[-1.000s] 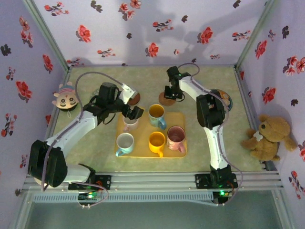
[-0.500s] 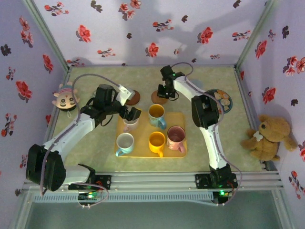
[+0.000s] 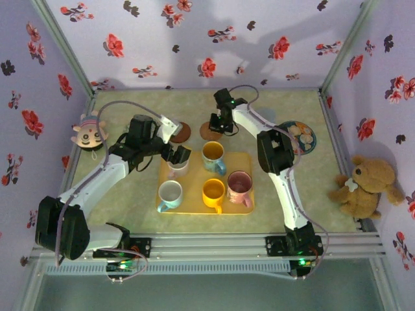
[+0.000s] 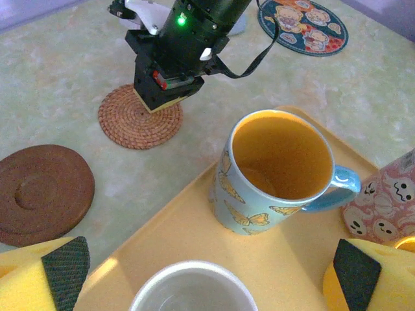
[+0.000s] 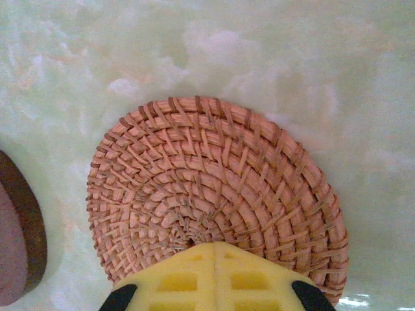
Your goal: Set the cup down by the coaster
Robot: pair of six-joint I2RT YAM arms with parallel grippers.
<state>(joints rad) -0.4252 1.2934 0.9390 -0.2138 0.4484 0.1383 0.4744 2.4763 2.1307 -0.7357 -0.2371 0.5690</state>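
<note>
Pickup stage imo: left gripper (image 3: 176,154) spread wide over the white cup (image 4: 194,299), right gripper (image 5: 211,280) pressed shut on the woven coaster (image 5: 214,194), next the left needs lowering and closing

**Supervisor:** Report any legible text, labels, brands or numbers in the feeds.

**Operator:** I can read none.
1. Butterfly mug (image 4: 272,172): I see butterfly prints, no lettering.
2. Pink mug (image 4: 389,207): I see small drawn faces, no lettering.
3. Cartoon plate (image 4: 303,26): I see printed figures. Any writing among them is too small for me to tell.

**Supervisor:** Any signs or indicators?

**Operator:** One green lamp (image 4: 181,19) is lit on the right arm (image 4: 207,35). I can read no marking beside it.
</note>
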